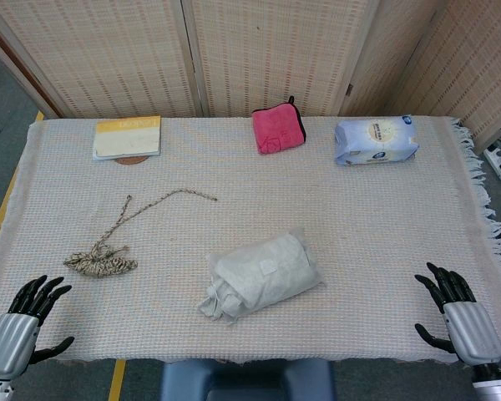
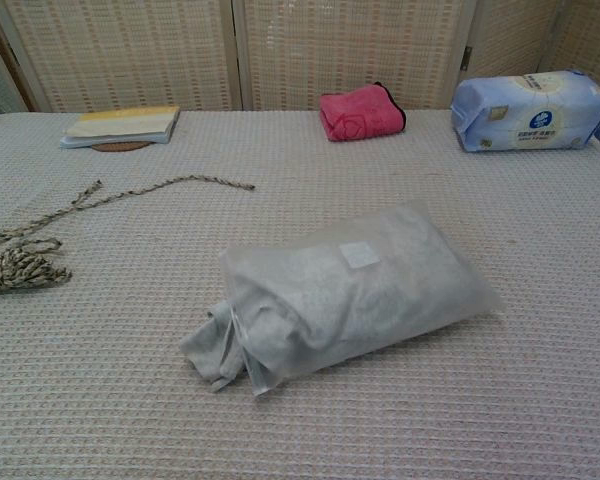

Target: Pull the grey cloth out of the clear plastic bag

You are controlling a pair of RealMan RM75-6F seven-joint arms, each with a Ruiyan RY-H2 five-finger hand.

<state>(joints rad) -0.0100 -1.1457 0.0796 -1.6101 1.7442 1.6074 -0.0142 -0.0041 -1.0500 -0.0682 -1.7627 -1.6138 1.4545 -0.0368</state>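
Observation:
A clear plastic bag (image 1: 267, 269) (image 2: 380, 280) lies near the middle of the table's front half, stuffed with the grey cloth. Part of the grey cloth (image 1: 213, 302) (image 2: 212, 345) spills out of the bag's mouth at its lower left end. My left hand (image 1: 21, 322) hovers at the table's front left corner, fingers spread, holding nothing. At the front right corner, my right hand (image 1: 459, 313) is likewise spread and empty. Both hands are far from the bag, and neither shows in the chest view.
A coiled rope (image 1: 100, 261) (image 2: 20, 262) lies left of the bag, one strand trailing to the back. Along the far edge sit a yellow-white book (image 1: 127, 137) (image 2: 125, 124), a folded pink cloth (image 1: 278, 128) (image 2: 360, 111) and a wet-wipes pack (image 1: 376, 139) (image 2: 528, 110).

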